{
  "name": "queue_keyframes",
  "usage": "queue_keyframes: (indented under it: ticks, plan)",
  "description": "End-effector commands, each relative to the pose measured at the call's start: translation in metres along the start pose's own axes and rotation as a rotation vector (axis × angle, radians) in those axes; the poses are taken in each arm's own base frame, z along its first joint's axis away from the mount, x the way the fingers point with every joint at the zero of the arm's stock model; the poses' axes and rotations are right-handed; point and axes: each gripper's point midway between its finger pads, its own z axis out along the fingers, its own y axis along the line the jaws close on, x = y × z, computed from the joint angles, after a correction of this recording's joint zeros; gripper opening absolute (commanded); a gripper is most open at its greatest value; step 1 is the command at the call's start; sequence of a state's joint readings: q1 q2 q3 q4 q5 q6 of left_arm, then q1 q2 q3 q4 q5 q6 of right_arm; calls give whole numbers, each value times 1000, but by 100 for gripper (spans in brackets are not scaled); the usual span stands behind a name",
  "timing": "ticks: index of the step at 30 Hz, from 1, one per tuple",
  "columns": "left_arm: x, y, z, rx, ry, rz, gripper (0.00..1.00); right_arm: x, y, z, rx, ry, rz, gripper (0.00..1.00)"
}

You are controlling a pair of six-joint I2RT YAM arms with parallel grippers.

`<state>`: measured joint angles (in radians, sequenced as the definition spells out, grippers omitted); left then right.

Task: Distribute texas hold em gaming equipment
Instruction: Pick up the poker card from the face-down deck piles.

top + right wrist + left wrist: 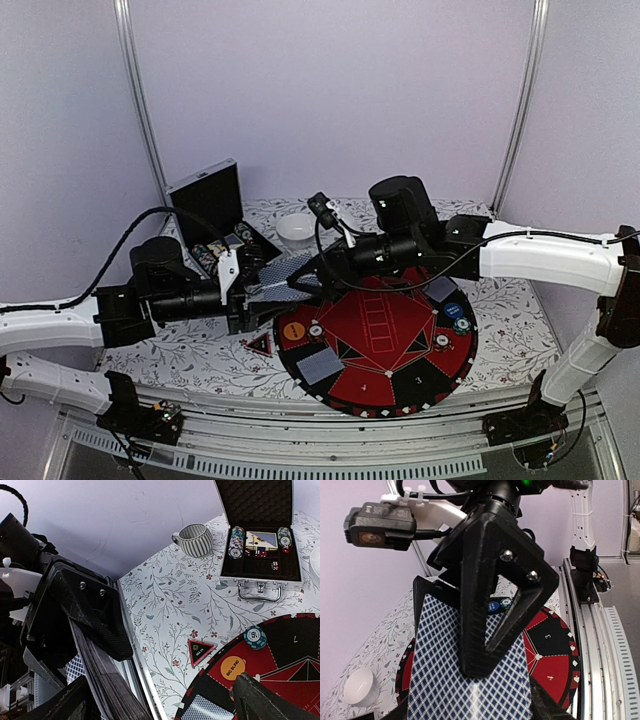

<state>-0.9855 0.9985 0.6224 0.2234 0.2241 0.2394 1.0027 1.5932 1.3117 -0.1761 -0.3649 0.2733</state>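
Observation:
A deck of playing cards (285, 271) with blue checkered backs (445, 680) hangs above the mat's left edge, and my left gripper (262, 290) is shut on it. My right gripper (312, 272) stands wide open right at the deck. One of its fingers (477, 630) lies across the top card, and the deck's edge (100, 675) runs beside it. On the round red-and-black mat (400, 385) lie two face-down cards (320, 367) (441, 290), the orange button (233, 668), a blue disc (455, 310) and three chips (316, 329) (441, 342) (461, 324).
An open silver case (260, 586) holding chip stacks (236, 542) stands at the back left, next to a striped mug (195, 540). A white bowl (296, 229) sits behind the arms. A black triangular marker (200, 651) lies on the floral cloth by the mat.

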Motion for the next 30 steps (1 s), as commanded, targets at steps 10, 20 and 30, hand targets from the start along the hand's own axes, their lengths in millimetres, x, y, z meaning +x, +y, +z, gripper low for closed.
queue_keyframes:
  ticks: [10,20,30]
  plan:
    - [-19,0,-7,-4,-76,34,55,-5,4,-19,42,0,4,86]
    - [-13,3,-4,-20,-53,27,55,-8,15,-23,2,33,-25,40]
    - [-10,3,-3,-23,-38,27,55,-11,7,-38,85,50,-40,10]
